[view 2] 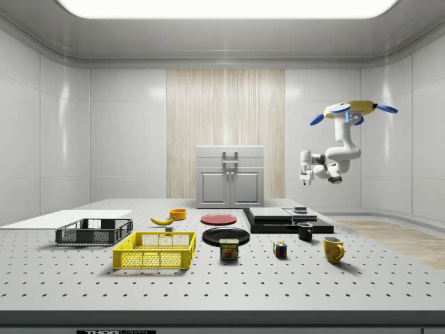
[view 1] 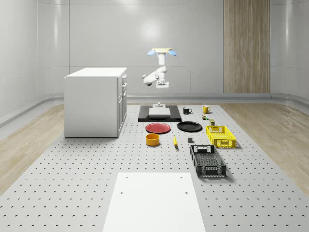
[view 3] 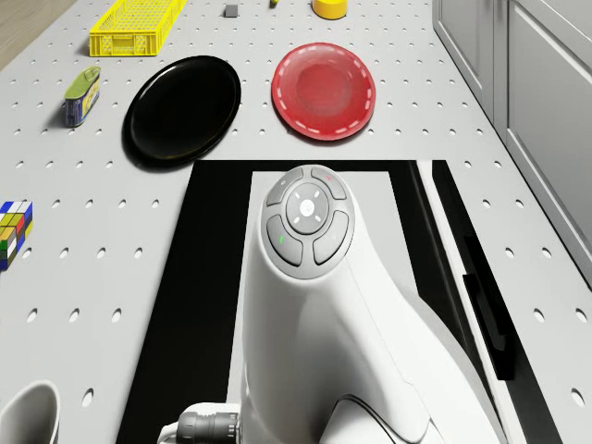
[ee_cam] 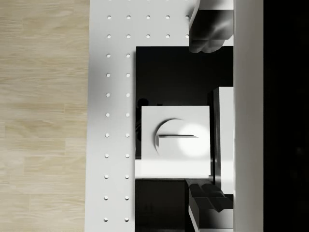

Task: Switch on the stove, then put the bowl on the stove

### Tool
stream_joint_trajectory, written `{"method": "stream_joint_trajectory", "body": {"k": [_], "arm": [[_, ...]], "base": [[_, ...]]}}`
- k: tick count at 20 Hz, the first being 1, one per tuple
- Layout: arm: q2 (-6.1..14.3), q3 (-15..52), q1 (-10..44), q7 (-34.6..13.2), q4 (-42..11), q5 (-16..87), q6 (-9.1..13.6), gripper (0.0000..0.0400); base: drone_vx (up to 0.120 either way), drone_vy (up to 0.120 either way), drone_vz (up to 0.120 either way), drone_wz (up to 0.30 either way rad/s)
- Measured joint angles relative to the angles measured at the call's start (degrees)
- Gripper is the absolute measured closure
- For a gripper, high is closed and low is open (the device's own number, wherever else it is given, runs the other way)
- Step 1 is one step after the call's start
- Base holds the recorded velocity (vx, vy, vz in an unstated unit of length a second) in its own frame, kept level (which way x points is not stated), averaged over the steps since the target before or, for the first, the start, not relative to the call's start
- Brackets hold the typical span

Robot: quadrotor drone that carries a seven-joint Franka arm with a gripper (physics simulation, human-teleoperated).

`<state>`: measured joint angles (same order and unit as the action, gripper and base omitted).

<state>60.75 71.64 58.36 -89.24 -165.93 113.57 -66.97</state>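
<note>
Stove (view 1: 159, 114) knob (ee_cam: 175, 137) lies directly below the spread gripper (ee_cam: 208, 116).

Glossy black plate (view 3: 182, 110), matt perforated table (view 1: 72, 164), wood-grain floor (ee_cam: 43, 116), smooth white cabinet (view 1: 94, 104).

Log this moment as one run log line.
drone: hovering above stove | hand: open, high over stove knob, no contact | bowl: on table, beside red plate | stage: approaching knob

2 plates (view 1: 158, 127) (view 1: 189, 126), 2 crates (view 1: 220, 136) (view 1: 207, 161), 2 mugs (view 1: 187, 110) (view 1: 205, 109), 1 bowl (view 1: 152, 139), 1 banana (view 1: 175, 141)
</note>
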Motion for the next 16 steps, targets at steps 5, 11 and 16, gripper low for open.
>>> {"method": "stream_joint_trajectory", "body": {"k": [5, 11, 16], "arm": [[1.70, 0.87, 1.35, -1.06, 0.05, -0.50, -0.87, 0.0000], [3.58, 1.65, 2.35, -1.92, 0.16, -1.36, -2.30, 0.0000], [5.07, 2.19, 2.97, -2.49, 0.27, -2.13, -3.57, 0.0000]], "base": [[0.120, 0.000, -0.120, 0.000], [0.067, -0.027, -0.120, 0.000], [0.000, -0.080, -0.120, 0.000]]}}
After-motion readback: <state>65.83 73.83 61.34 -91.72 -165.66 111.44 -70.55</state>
